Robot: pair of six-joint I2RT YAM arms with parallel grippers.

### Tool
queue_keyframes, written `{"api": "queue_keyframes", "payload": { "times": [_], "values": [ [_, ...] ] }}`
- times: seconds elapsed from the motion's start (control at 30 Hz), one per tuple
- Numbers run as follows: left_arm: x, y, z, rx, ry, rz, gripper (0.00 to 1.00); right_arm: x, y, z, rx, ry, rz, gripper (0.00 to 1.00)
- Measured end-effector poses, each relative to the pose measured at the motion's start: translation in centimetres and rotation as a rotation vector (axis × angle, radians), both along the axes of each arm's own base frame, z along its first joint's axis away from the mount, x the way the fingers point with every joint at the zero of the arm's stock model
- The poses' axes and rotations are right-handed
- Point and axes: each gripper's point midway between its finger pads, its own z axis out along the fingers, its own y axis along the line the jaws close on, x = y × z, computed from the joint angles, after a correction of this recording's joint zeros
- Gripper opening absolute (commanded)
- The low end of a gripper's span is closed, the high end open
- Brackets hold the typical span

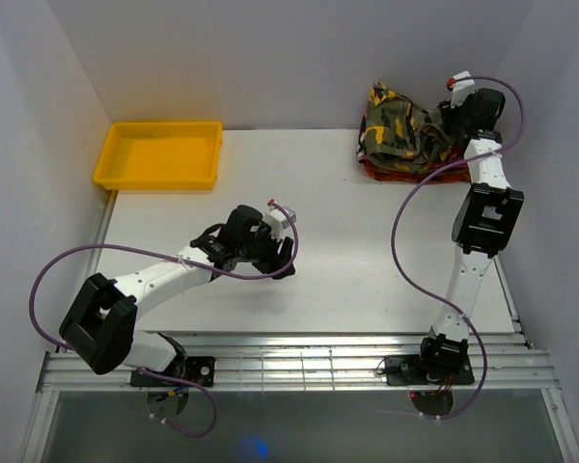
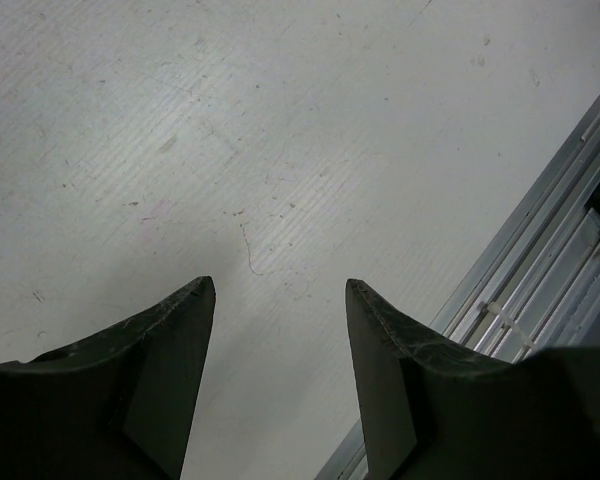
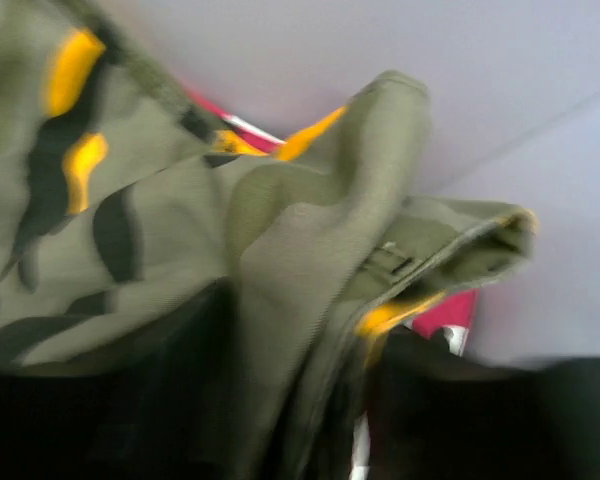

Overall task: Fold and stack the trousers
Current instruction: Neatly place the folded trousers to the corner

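Nearest the camera, olive camouflage fabric with yellow and dark patches (image 3: 280, 250) fills the right wrist view, pressed close against the right gripper (image 1: 455, 114). Its fingers are lost in blur and cloth, so it cannot be determined whether they are parted or clamped on the material.

From above, the camouflage trousers lie as a crumpled heap at the far right corner of the white table (image 1: 318, 193), resting on a red garment (image 1: 386, 172) whose edge shows beneath. No long axis can be read from the bunched cloth. A waistband or belt-loop edge points toward the right wrist camera.

Left gripper (image 1: 270, 253) hovers low over bare table near the centre, its two dark fingers (image 2: 160, 380) apart with nothing between them. It sits well apart from the heap, which lies up and to its right.

Right arm is the nearer one by far; any lift or spread of the trousers falls to it. A yellow plastic tray (image 1: 111, 172) stands at the far left.
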Motion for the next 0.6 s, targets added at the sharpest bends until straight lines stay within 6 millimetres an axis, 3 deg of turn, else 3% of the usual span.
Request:
{"api": "queue_keyframes", "payload": {
  "times": [0.1, 0.2, 0.23, 0.33, 0.47, 0.6],
  "values": [
    [-0.1, 0.1, -0.1, 0.005, 0.002, -0.001, 0.66, 0.2, -2.1, 0.4, -0.050, -0.023, -0.059, 0.81],
    [-0.2, 0.2, -0.2, 0.009, 0.008, -0.001, 0.66, 0.3, -3.6, 2.0, -0.085, -0.062, -0.107, 0.90],
    [-0.2, 0.2, -0.2, 0.011, 0.010, -0.001, 0.66, 0.4, -4.1, 2.7, -0.092, -0.082, -0.121, 0.98],
    [-0.3, 0.3, -0.3, 0.016, 0.015, -0.001, 0.66, 0.2, -4.3, 4.9, -0.088, -0.121, -0.137, 0.90],
    [-0.4, 0.4, -0.2, 0.019, 0.012, 0.000, 0.66, -1.2, -1.9, 8.8, -0.018, -0.145, -0.084, 0.90],
    [-0.4, 0.4, -0.1, 0.019, 0.007, -0.003, 0.66, -4.1, 3.0, 14.5, 0.049, -0.198, 0.015, 0.90]
  ]
}}
